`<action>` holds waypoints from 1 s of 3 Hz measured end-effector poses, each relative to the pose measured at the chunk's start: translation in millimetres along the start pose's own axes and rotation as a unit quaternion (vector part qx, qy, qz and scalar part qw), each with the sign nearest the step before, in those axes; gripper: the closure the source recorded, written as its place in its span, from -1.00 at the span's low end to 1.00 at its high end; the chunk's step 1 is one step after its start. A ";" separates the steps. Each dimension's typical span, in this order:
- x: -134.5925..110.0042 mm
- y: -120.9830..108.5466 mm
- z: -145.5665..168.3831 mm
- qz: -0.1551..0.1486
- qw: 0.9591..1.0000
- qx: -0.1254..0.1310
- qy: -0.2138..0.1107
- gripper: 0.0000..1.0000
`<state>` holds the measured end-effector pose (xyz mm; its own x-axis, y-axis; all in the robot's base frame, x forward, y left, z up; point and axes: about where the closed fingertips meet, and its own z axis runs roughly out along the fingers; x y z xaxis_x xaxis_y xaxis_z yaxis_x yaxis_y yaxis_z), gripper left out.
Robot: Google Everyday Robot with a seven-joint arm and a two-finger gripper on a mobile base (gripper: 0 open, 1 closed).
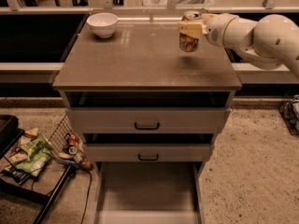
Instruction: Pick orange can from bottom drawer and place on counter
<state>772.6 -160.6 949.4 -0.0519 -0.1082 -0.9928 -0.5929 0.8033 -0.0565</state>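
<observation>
My gripper [190, 29] is shut on the orange can [188, 42], an orange-brown drinks can with a silver top. It holds the can upright just above the right rear part of the counter [140, 64], a glossy grey-brown slab. A faint shadow lies on the counter under the can. The white arm reaches in from the right. The bottom drawer [148, 190] is pulled out at the bottom of the view, its flat grey floor bare.
A white bowl [103, 24] stands at the counter's back left corner. Two drawers with black handles [146, 125] sit below the counter. A wire basket [65, 143] with small cans and snack bags [29, 155] is on the floor at left.
</observation>
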 end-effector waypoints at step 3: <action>56.2 -41.3 94.9 0.002 0.997 0.059 0.041 0.63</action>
<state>870.5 -144.3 885.8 -0.1223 -0.1488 -0.9813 -0.4938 0.8668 -0.0699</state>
